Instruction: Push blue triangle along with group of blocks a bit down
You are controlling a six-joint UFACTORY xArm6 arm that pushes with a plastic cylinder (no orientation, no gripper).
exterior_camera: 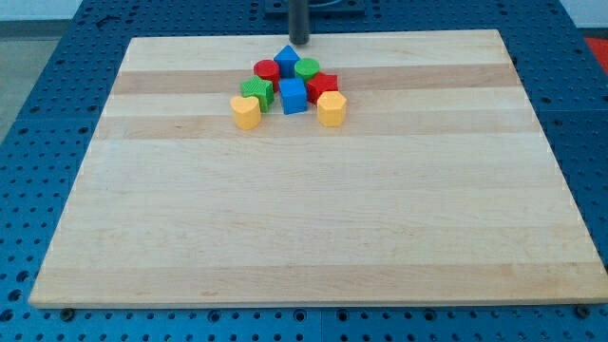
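Observation:
A blue triangle (288, 60) sits at the top of a tight group of blocks near the board's top middle. Around it lie a red cylinder (265, 70), a green cylinder (306, 68), a red block (323, 86), a green block (256, 92), a blue cube (293, 96), a yellow heart-like block (246, 111) and a yellow block (331, 108). My tip (299, 43) stands at the board's top edge, just above and slightly right of the blue triangle, very close to it.
The wooden board (313, 218) lies on a blue perforated table (38, 114). The group is close to the board's top edge.

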